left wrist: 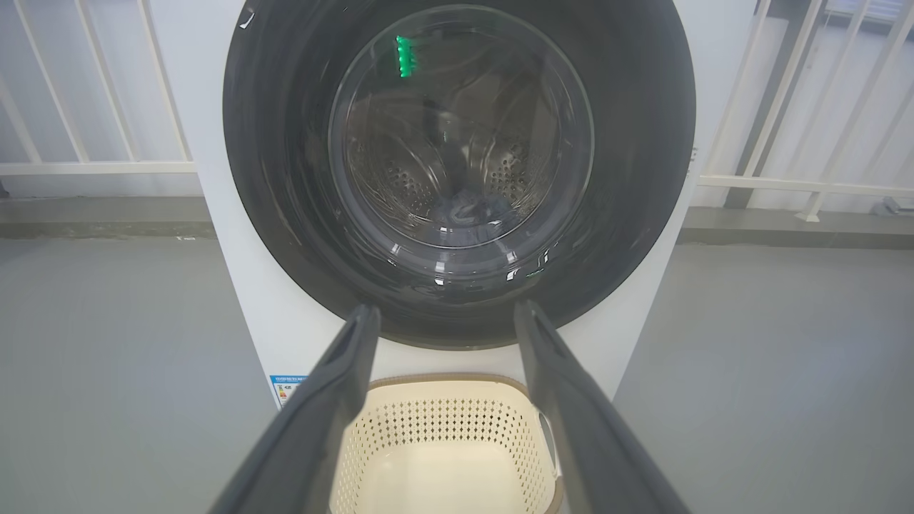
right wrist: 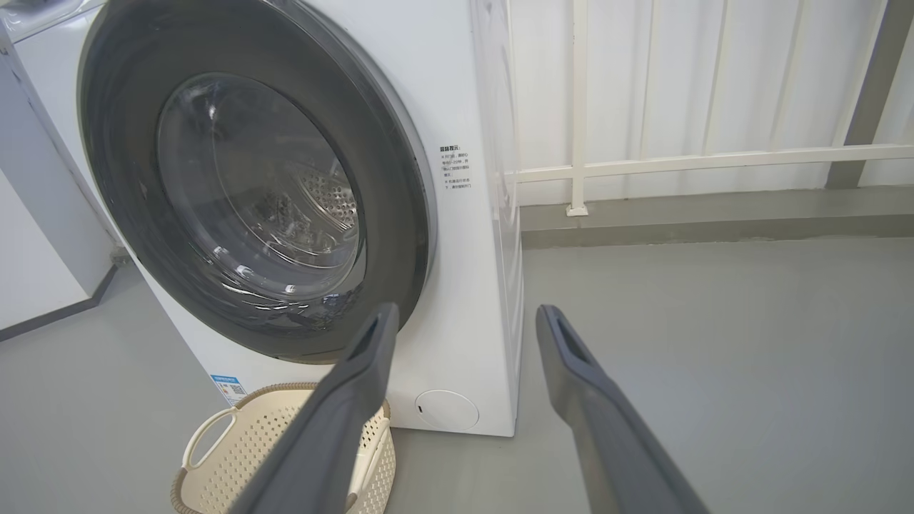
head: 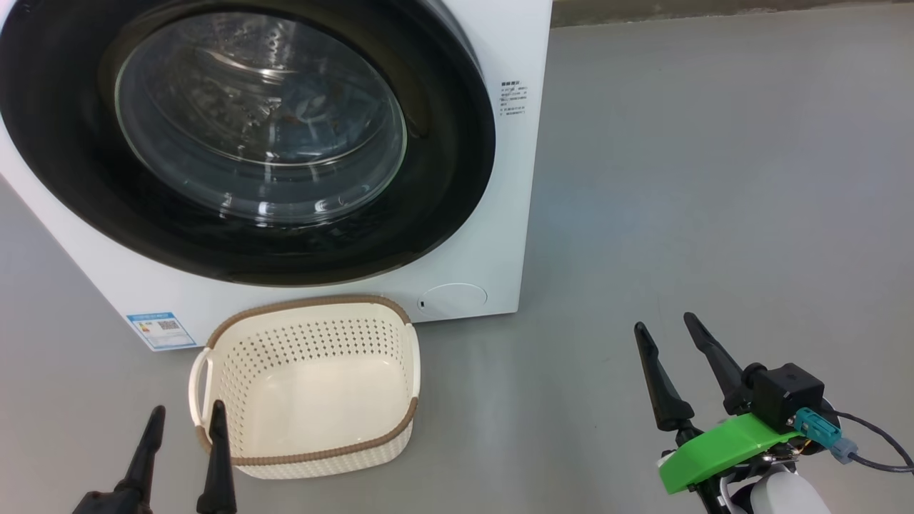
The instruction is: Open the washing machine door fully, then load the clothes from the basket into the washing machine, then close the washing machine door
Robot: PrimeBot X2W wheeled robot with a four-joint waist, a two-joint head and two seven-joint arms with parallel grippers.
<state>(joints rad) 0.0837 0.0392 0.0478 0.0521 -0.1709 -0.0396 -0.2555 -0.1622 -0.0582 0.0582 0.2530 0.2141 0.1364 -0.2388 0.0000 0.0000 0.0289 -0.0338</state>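
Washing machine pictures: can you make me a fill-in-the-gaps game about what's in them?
1. The door of the washing machine is ____.
2. The basket on the floor has ____ in it.
3. The left pincer and the right pincer are both ____ and hold nothing.

Missing words: shut, nothing, open.

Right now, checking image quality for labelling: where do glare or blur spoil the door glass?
Head view: bright streaks of glare across the door glass. Left wrist view: a green reflection near its top, drum holes readable. Right wrist view: small highlights low on it.
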